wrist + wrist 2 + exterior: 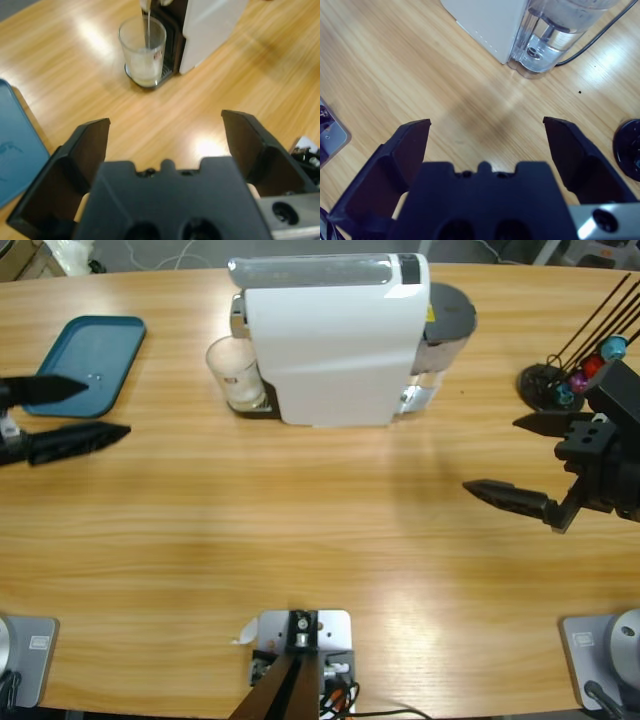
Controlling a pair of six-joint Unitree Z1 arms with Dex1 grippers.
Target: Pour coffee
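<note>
Your left gripper (pixel 75 413) sits at the table's left edge in the high view, jaws spread wide, nothing between them. One jaw lies over the near edge of the blue tray (pixel 95 345); the other is over bare wood just beside it. Left wrist view: both jaws (pixel 165 145) wide apart, pointing toward the glass (pixel 143 52), well short of it. A corner of the tray (pixel 15 145) shows at the left edge.

Your right gripper (pixel 525 465) is at the right side of the table, jaws also wide, empty, above bare wood and well apart from the machine. Right wrist view: jaws (pixel 486 145) open over the wood, with the clear water tank (pixel 552 35) and the machine's white corner (pixel 485 22) ahead. A black cable (pixel 600 37) runs off from the tank.

The white coffee machine (pixel 335 340) stands at the middle back of the table (pixel 300 530). The glass (pixel 235 370) stands on the drip tray at its left end, under the spout. The coffee (pixel 144 67) is in that glass, a pale layer filling the lower part; a thin stream (pixel 148 27) runs down from the spout into it.

At the far right, a black stand with thin rods and coloured beads (pixel 575 370) sits just behind your right gripper.
</note>
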